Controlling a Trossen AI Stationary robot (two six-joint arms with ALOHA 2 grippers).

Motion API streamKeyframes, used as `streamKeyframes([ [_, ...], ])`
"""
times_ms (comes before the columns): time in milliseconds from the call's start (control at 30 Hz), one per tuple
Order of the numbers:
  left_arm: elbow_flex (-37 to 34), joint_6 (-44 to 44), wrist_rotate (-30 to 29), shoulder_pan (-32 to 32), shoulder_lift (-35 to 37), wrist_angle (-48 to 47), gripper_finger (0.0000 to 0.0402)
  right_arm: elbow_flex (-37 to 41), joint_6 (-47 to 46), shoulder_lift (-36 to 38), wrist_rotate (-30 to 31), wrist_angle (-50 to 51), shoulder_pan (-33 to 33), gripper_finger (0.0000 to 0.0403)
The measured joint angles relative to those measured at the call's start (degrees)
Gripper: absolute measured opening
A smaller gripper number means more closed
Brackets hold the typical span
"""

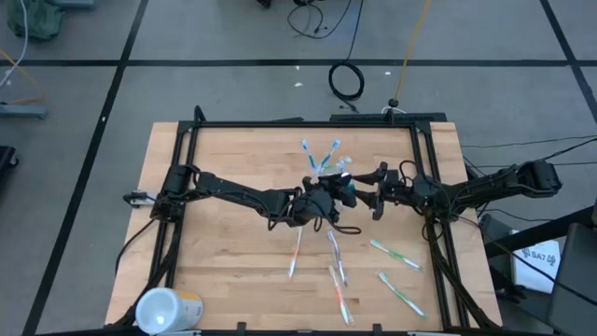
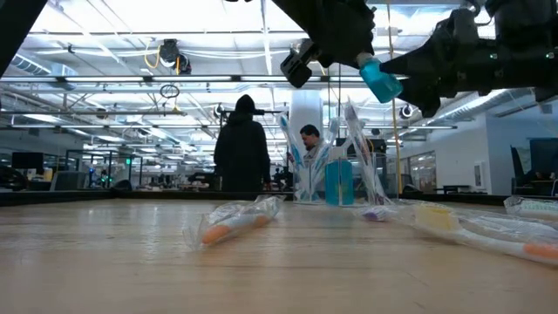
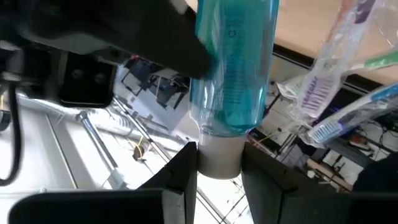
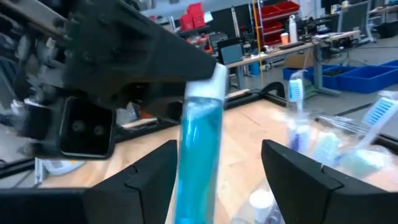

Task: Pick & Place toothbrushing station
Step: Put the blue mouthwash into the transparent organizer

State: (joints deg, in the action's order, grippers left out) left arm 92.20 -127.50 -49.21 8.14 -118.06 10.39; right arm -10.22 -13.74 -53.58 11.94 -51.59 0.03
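Observation:
A small blue toothpaste tube (image 1: 345, 187) hangs in the air over the table's middle, with my left gripper (image 3: 219, 180) shut on it. My right gripper (image 4: 217, 180) faces it from the table's right side and is open. Its two fingers stand on either side of the tube's far end (image 4: 198, 155); I cannot tell if either one touches it. Just behind, a small clear cup (image 1: 323, 166) stands on the table with toothbrushes and another blue tube (image 2: 338, 181) upright in it. Several wrapped toothbrushes (image 1: 336, 257) lie flat on the near half. My left gripper pinches the tube's white cap end (image 3: 221, 158) between its two fingers (image 3: 183, 177). It comes roughly level from the table's left side. The blue body (image 3: 235, 62) runs on away from the fingers toward my right gripper. The whole tube (image 2: 381, 80) is lifted clear of the table.
A large white and yellow cylinder (image 1: 168, 308) lies at the near left corner. Wrapped toothbrushes lie near the right edge (image 1: 396, 252) and front (image 1: 340, 297). A black frame (image 1: 308, 123) borders the table. People (image 2: 242, 144) stand in the room beyond.

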Motion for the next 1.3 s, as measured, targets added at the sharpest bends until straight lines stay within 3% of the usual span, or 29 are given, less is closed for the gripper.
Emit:
streamKeyframes([
  [267, 0.0, -1.4, 2.3, 0.0, 0.0, 0.1, 0.0098, 0.0, 0.3, 0.0, -1.0, 2.3, -1.2, 0.0206],
  [467, 0.0, -0.9, 3.2, -0.6, 0.0, 2.8, 0.0098, 0.0, 2.5, 0.0, -6.0, 2.5, -1.3, 0.0175],
  [667, 0.0, -0.9, 4.2, -0.8, 0.0, 7.4, 0.0098, 0.0, 3.3, 0.0, -6.1, 2.2, -1.6, 0.0142],
  [967, 0.0, 1.1, 4.2, -0.7, 0.0, 4.9, 0.0111, 0.0, 4.0, 0.0, -6.2, 2.2, -3.3, 0.0094],
  [1300, 0.0, 7.6, 4.2, -0.7, 0.0, 4.7, 0.0132, 0.0, 4.4, 0.0, -6.1, 2.2, -3.3, 0.008],
])
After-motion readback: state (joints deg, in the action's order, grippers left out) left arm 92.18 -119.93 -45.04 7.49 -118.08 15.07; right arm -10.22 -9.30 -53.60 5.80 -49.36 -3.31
